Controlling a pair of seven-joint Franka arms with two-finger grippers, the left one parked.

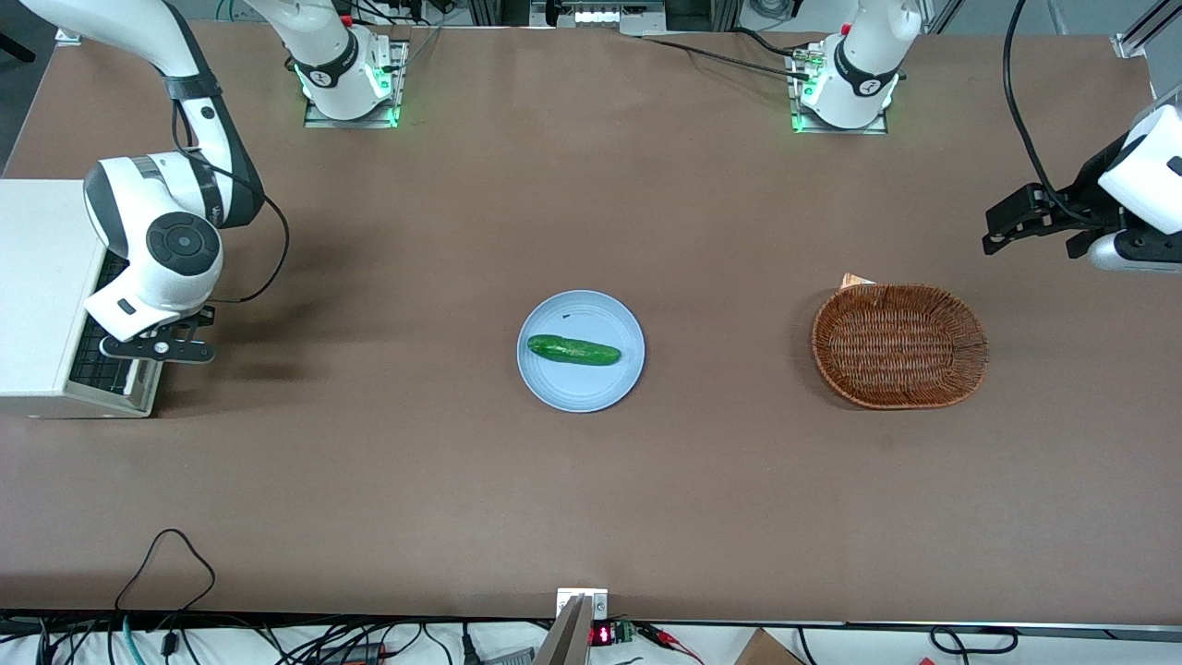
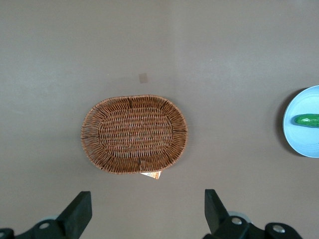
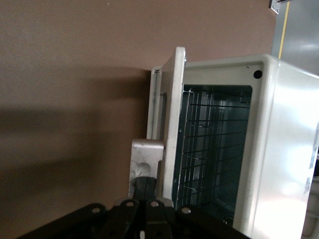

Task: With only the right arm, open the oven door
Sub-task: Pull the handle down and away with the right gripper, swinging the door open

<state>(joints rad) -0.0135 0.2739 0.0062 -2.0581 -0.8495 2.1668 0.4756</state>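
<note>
The white oven (image 1: 37, 286) stands at the working arm's end of the table. Its oven door (image 1: 148, 392) hangs partly open, so the wire rack (image 1: 92, 346) shows inside. The right arm (image 1: 157, 240) reaches down in front of the oven, with its black gripper (image 1: 157, 349) at the door's upper edge. In the right wrist view the door (image 3: 170, 124) is ajar from the oven body (image 3: 279, 139). The gripper (image 3: 146, 186) has its fingers pressed together, with their tips against the silver handle bar's end mount (image 3: 146, 157). The handle bar (image 3: 160, 112) runs along the door's outer face.
A blue plate (image 1: 554, 383) with a green cucumber (image 1: 572, 350) lies mid-table. A wicker basket (image 1: 898, 345) lies toward the parked arm's end and also shows in the left wrist view (image 2: 134, 133). A black cable (image 1: 277, 249) loops off the right arm.
</note>
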